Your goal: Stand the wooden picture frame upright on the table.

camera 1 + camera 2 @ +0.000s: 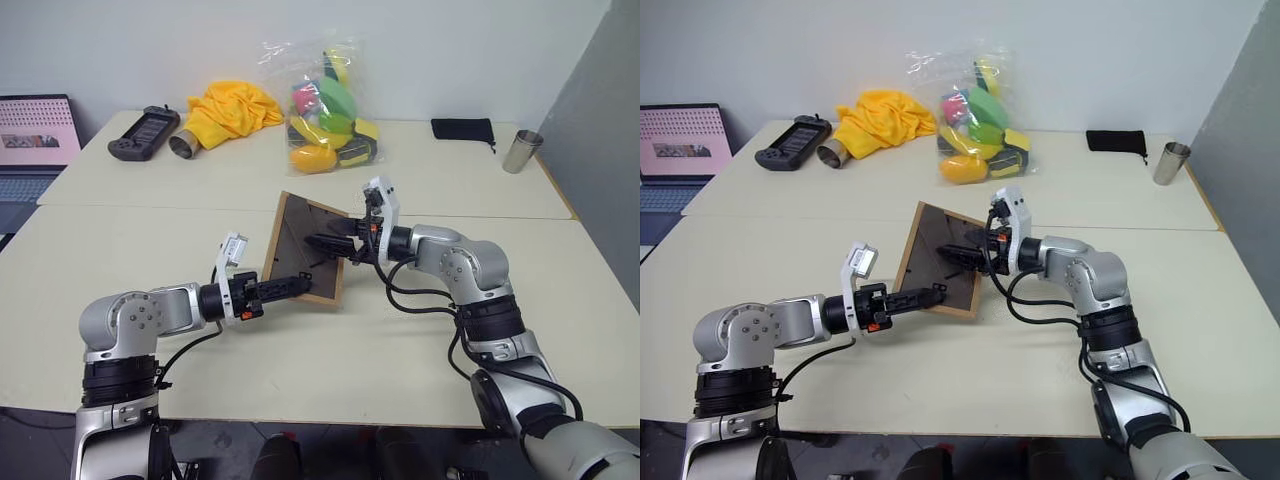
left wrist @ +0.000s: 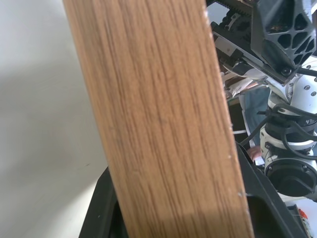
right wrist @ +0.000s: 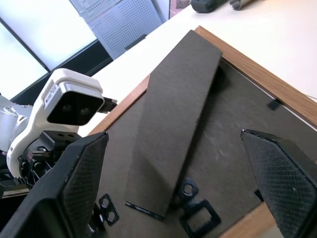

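Two pale cream rectangular tables (image 1: 300, 350) pushed together, seam running across just behind the arms. Pale wall behind; grey panel at far right of the room.

Small light-wood picture frame (image 1: 290, 240) with its dark grey-brown back toward the robot, at the middle of the near table, tilted, lower edge at or close to the tabletop. Right wrist view: the fold-out stand strip (image 3: 171, 129) lies across the back, black clips below it.

Left gripper (image 1: 292, 286), two black fingers, clamped on the frame's left wooden edge; left wrist view has the wood grain (image 2: 158, 124) passing between the finger bases. Right gripper (image 1: 335, 245) level at the frame's right edge, fingers spread wide over the dark back, grasping nothing; whether a fingertip touches the back, cannot tell.

Far table, left to right:
- black handheld controller (image 1: 143, 132)
- short metal cylinder lying on its side (image 1: 184, 146), just beside a crumpled yellow cloth (image 1: 233, 108)
- clear plastic bag of coloured toy pieces, yellow, green, pink (image 1: 325, 110)
- flat black pouch (image 1: 462, 129)
- upright metal cup (image 1: 521, 151) near the right edge

Open laptop with a pink screen (image 1: 35, 135) at the far left, off the tables.
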### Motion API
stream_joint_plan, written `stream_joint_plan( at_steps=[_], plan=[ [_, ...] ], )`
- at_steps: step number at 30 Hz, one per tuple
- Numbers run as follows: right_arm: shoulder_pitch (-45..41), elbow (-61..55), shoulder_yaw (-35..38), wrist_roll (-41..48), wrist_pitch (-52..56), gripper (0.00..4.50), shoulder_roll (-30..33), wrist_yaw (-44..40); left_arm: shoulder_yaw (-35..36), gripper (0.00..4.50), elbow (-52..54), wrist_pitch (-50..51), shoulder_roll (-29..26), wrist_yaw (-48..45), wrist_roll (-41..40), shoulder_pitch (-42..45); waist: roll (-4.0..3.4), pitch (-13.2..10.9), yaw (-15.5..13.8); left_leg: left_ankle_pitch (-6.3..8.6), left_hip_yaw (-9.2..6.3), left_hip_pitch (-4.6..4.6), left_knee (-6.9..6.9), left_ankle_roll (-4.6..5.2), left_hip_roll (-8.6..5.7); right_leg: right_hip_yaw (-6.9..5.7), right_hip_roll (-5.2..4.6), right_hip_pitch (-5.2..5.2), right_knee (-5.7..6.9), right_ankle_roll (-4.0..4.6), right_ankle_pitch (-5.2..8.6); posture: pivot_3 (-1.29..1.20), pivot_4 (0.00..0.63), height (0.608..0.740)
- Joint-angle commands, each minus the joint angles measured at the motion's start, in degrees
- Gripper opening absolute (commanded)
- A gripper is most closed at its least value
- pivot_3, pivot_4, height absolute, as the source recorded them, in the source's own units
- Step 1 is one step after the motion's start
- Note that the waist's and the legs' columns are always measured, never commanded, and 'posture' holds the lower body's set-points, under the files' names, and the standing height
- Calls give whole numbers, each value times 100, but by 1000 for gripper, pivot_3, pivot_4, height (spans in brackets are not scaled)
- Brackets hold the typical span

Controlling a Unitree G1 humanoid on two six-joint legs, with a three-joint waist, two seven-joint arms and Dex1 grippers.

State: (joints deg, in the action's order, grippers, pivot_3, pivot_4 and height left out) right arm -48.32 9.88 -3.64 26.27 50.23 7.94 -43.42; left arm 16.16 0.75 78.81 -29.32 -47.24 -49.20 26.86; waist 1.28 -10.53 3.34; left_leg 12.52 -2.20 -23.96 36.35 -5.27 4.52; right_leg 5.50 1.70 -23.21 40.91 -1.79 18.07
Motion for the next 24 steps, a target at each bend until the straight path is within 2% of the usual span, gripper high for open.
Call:
stream_joint_plan(
  at_steps=[1,4,8,11,15,19,21,24],
  plan=[
    [-12,-615,-50,652,347,4433,-76,-474,166,1369,389,-35,-11,-21,-383,34,0,-1,0,0,0,0,-1,0,0,-1,0,-1,0,0,0,0,150,740],
    [186,-1203,-135,1195,797,4433,176,-983,39,1369,378,-169,-76,-15,-313,-100,0,0,-8,0,0,-1,-3,0,0,0,0,-1,-2,0,0,0,150,740],
    [363,-1486,-40,1515,1127,4433,506,-1145,35,1369,379,-175,-77,45,-408,-160,-1,-2,-10,0,-1,-1,-7,0,-1,0,0,1,-6,0,0,0,150,740],
    [535,-1505,-48,1359,1001,4433,810,-1102,76,1369,368,-68,-74,109,-536,-176,0,-2,-4,0,-1,1,-7,0,-1,0,0,1,-5,0,1,0,150,740],
    [868,-1504,-42,716,228,4433,1287,-876,300,1369,292,342,-36,317,-850,-143,1,-3,3,0,-1,2,-10,1,0,0,2,0,-6,-1,1,0,150,740],
    [1455,-1672,-43,-332,-1651,4433,2135,-992,799,1369,79,1194,-35,645,-1284,-100,3,-4,-9,1,0,-3,-10,1,-2,2,2,-1,-11,-1,2,0,150,740],
    [1796,-1498,-288,-1273,-3566,4433,2425,-905,850,1369,-97,1358,-171,876,-1777,-168,4,-5,-9,1,-1,-6,-10,1,-3,2,1,-1,-17,-3,2,0,150,740],
    [1952,-684,-813,-2781,-6506,4433,2641,-298,921,1369,-510,1369,-270,1438,-2680,-128,5,-5,28,1,0,1,-15,1,-3,4,2,-1,-19,-12,8,0,150,740]
  ],
)
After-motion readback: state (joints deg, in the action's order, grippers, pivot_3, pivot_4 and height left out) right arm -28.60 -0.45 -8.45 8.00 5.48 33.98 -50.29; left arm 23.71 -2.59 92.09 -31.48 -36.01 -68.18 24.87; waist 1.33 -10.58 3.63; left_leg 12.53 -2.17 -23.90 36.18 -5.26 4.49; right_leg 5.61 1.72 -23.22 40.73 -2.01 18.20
